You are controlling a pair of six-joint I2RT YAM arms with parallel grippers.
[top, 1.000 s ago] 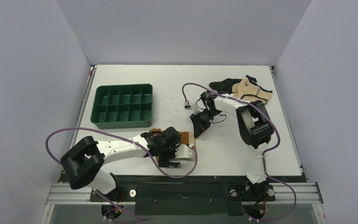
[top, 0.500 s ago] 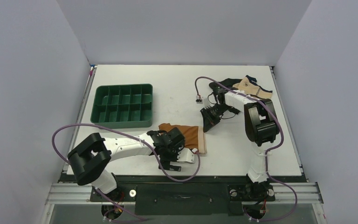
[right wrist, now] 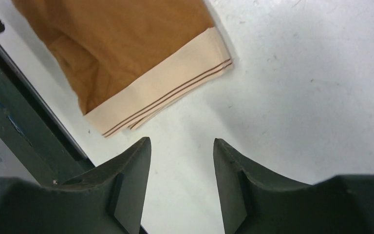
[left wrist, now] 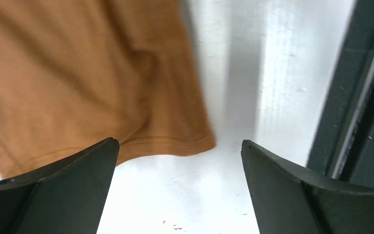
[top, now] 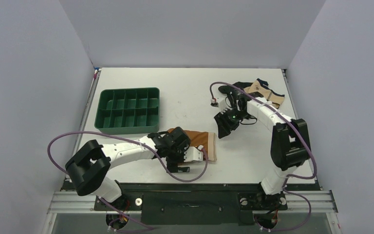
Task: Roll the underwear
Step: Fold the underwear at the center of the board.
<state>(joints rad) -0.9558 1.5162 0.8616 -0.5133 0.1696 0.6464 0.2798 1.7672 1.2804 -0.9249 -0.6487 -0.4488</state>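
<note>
**Item 1: underwear** [top: 197,140]. Rust-brown cloth with a cream waistband [right wrist: 165,87]. It lies flat on the table [top: 175,87] as a rough rectangle, creased at mid-cloth. No rolled end shows in any of the 3 views.

**Item 2: left gripper** [left wrist: 179,144]. Its fingers [left wrist: 53,185] are spread wide with nothing between them. The brown hem lies just ahead of the fingertips, more toward 1 finger than the other. Whether a pad touches the cloth cannot be told.

**Item 3: right gripper** [right wrist: 181,141]. The fingers are parted by a narrower gap, empty, over bare table. The waistband lies beyond the fingertips, apart from them.

**Item 4: other stock.**
- Green tray [top: 128,109], beyond the left fingers and well apart from them.
- Black garment [top: 231,89] and beige garment [top: 265,93], behind the right fingers on the side away from the underwear.

**Status, as judged.**
- Done: laying-out appears complete.
- Rolling: 0 turns made, and neither gripper has a hold.
- Left to do: take 1 edge, turn it over onto the cloth, and carry the roll along the full length.
</note>
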